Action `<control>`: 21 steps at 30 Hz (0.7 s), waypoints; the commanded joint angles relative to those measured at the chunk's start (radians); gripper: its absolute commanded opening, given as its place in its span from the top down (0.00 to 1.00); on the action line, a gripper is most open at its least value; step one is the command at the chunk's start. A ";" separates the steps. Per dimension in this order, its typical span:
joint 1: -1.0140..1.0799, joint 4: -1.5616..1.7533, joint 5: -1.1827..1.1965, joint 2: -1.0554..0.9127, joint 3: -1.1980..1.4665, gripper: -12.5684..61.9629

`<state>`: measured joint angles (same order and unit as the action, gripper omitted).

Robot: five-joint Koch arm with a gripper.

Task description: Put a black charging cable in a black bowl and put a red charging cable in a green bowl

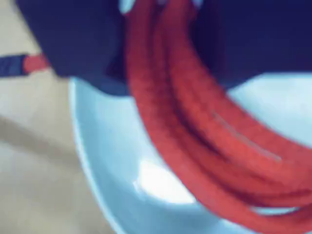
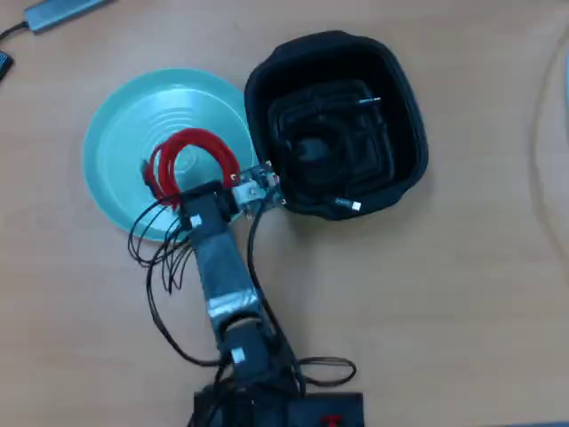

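The red charging cable (image 2: pixel 191 156) is a coil over the near side of the pale green bowl (image 2: pixel 124 124). In the wrist view the red cable (image 1: pixel 195 126) fills the frame, blurred, and its strands run up between the dark jaws of my gripper (image 1: pixel 161 6), which is shut on it above the green bowl (image 1: pixel 112 161). One plug end (image 1: pixel 33 63) sticks out to the left. In the overhead view my gripper (image 2: pixel 182 189) is at the coil's near edge. The black charging cable (image 2: pixel 316 147) lies inside the black bowl (image 2: pixel 404 169), to the right of the green bowl and touching it.
The arm's loose black wires (image 2: pixel 156 253) hang left of the arm over the wooden table. The arm's base (image 2: pixel 284 409) is at the bottom edge. A grey flat device (image 2: pixel 62 11) lies at the top left corner.
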<state>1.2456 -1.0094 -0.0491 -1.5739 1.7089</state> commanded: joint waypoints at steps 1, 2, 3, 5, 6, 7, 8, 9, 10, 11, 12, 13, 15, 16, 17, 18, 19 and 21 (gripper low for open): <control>-0.018 0.123 -0.023 0.057 -0.476 0.92; -0.026 0.120 -0.023 0.089 -0.505 0.92; -0.034 0.112 -0.023 0.121 -0.534 0.92; -0.038 0.084 -0.021 0.172 -0.592 0.92; -0.038 0.066 -0.020 0.196 -0.623 0.92; -0.040 0.048 -0.018 0.218 -0.653 0.92; -0.041 0.029 -0.014 0.239 -0.680 0.92; -0.043 0.015 -0.011 0.256 -0.703 0.92; -0.044 0.006 -0.008 0.268 -0.723 0.92; -0.044 0.000 -0.008 0.279 -0.741 0.92; -0.046 -0.003 -0.008 0.284 -0.755 0.92; -0.046 -0.014 -0.008 0.284 -0.756 0.92; -0.051 -0.066 -0.005 0.281 -0.758 0.92; -0.057 -0.104 0.002 0.278 -0.753 0.92; -0.064 -0.150 0.009 0.267 -0.756 0.92; -0.071 -0.189 0.018 0.256 -0.765 0.92; -0.074 -0.221 0.028 0.235 -0.776 0.92; -0.077 -0.252 0.038 0.184 -0.804 0.92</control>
<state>1.1842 -1.2349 -0.0506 -1.2839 1.2977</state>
